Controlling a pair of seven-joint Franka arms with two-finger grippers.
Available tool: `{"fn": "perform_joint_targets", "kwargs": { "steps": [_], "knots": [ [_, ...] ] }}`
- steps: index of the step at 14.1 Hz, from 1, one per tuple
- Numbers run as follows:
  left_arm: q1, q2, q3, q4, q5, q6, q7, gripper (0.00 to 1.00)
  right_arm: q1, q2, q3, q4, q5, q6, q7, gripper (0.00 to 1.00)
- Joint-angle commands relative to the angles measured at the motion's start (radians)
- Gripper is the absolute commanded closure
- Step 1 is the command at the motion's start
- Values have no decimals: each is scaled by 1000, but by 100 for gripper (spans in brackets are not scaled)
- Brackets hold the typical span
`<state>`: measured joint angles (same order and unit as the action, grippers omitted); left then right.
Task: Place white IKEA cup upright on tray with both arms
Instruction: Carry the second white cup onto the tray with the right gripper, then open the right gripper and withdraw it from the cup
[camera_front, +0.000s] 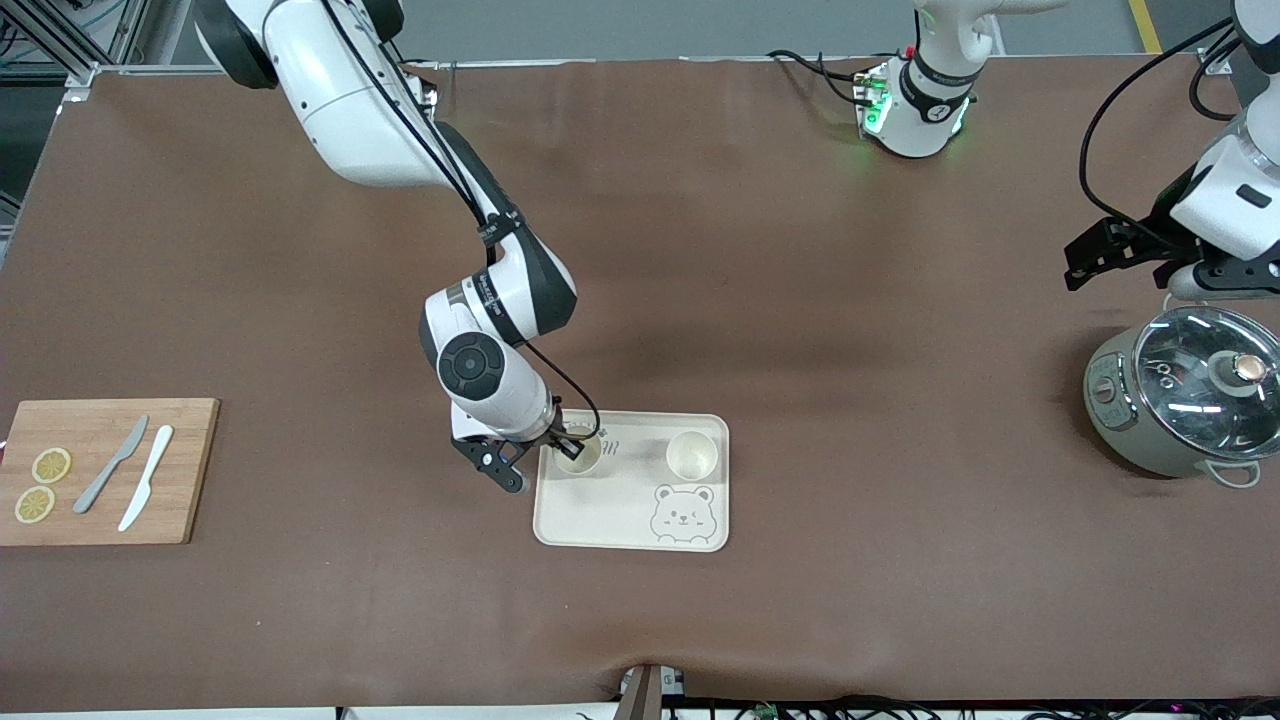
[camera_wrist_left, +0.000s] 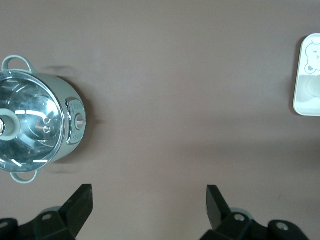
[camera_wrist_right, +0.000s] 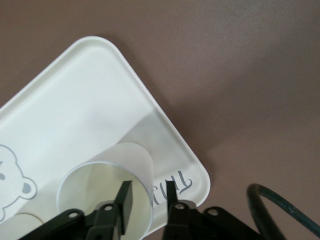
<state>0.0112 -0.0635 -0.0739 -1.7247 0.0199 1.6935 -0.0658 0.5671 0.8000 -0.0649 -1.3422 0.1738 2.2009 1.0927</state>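
The cream tray with its bear drawing lies in the middle of the table, nearer the front camera. Two white cups stand upright on it. One cup stands free toward the left arm's end. My right gripper is down at the other cup, open, with one finger inside and one outside the wall and a gap on both sides. The tray's corner shows under it. My left gripper waits open and empty over bare table beside the pot.
A grey pot with a glass lid stands at the left arm's end, seen too in the left wrist view. A wooden cutting board with lemon slices and two knives lies at the right arm's end.
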Motion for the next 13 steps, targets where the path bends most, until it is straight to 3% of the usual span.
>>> {"fn": "perform_joint_targets", "kwargs": {
  "steps": [1,6,13],
  "knots": [
    [9,-12,-6,11,-21,-35,17,0,0,-25,-4,28,-16,-73,18,0],
    [12,-9,-4,10,-21,-44,12,0,-6,-114,-22,66,-37,-242,24,0],
    [12,4,-4,7,-5,-35,15,0,-90,-343,-42,-98,-56,-317,-112,0]
  ]
}}
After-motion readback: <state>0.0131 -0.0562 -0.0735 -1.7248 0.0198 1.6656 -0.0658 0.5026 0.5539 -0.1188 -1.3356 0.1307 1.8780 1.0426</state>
